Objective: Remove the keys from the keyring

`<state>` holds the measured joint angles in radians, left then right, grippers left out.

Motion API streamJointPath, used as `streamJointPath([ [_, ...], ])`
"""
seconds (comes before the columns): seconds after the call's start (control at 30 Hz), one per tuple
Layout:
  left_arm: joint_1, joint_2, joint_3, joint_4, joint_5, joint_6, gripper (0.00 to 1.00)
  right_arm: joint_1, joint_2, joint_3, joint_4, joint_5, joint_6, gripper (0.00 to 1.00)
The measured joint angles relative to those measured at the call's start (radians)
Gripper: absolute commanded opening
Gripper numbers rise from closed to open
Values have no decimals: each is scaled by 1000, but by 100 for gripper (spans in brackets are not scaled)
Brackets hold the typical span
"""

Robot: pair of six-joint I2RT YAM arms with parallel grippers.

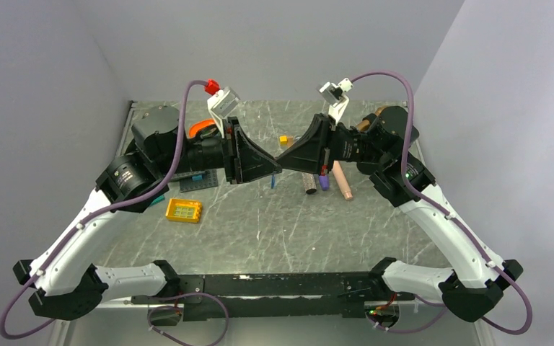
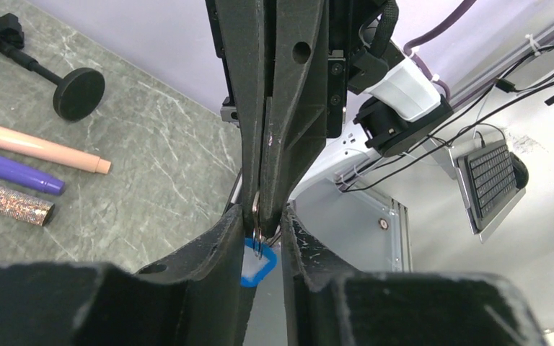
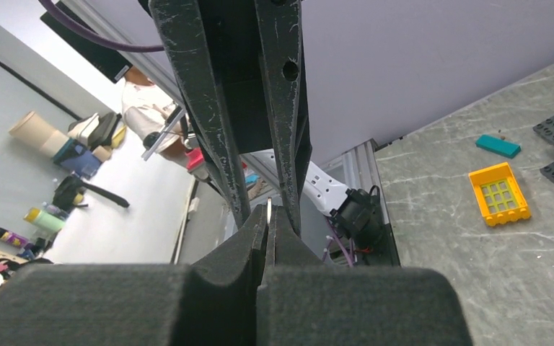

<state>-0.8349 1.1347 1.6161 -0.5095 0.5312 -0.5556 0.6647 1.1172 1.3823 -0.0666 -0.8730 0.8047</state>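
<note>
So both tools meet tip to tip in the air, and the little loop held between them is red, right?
Not red: the left wrist view shows the loop is bright blue. The left tool and right tool do meet tip to tip in the air.

- Blocked above mid-table by left gripper (image 1: 275, 170) and right gripper (image 1: 284, 160), tip to tip, no gap between.
- Crowded just right of that meeting, down on the table (image 1: 274, 238): glitter tube (image 1: 309, 183), purple pen (image 1: 323, 182), pink tube (image 1: 343, 181), side by side.
- Hemmed on the left by yellow brick (image 1: 183, 210) and dark plates (image 1: 191, 180), close to the left arm.
- Open across the near table, between both arms.
</note>
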Motion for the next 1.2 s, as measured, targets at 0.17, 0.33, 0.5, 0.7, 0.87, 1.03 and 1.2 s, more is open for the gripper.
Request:
streamJointPath([
  [0.17,0,11,32,-50,3,42,28,1,1,0,-3,0,0,0],
  [0.33,0,32,82,-118,13,91,44,3,2,1,-9,1,0,0],
  [0.5,0,32,101,-167,14,121,47,2,4,2,-15,5,0,0],
  [0.7,0,29,113,-211,13,149,40,2,10,6,-15,5,2,0],
  [0.87,0,24,112,-212,13,151,31,2,12,6,-15,5,10,0],
  [1.03,-1,24,112,-210,2,151,28,2,16,6,-14,4,15,0],
  [1.2,-1,24,112,-210,-6,151,24,3,16,6,-14,4,15,0],
])
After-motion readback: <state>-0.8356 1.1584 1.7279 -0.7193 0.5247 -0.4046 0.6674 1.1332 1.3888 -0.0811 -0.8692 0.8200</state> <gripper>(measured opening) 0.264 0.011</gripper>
